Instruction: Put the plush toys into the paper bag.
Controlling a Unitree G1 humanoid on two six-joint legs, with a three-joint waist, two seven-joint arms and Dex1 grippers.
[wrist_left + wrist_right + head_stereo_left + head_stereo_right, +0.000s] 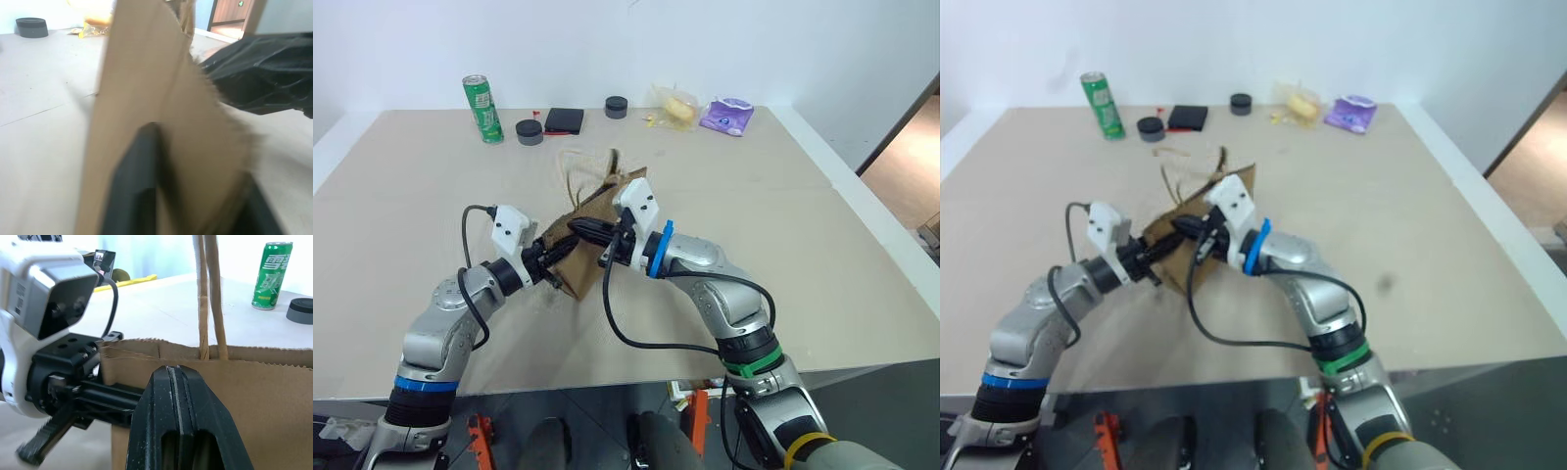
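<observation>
My arms are silver-grey metal with black joints; the left arm (440, 338) wears a blue ring near its lower end, while the right arm (724, 294) has a blue ring at the wrist, a green one lower down and a yellow one below that. Each wrist carries a white boxy camera housing, and a black cable loops loosely from each housing along the arm. My left gripper (551, 262) and right gripper (582, 231) each have two black fingers, ribbed lengthwise where the right wrist view shows them close.
</observation>
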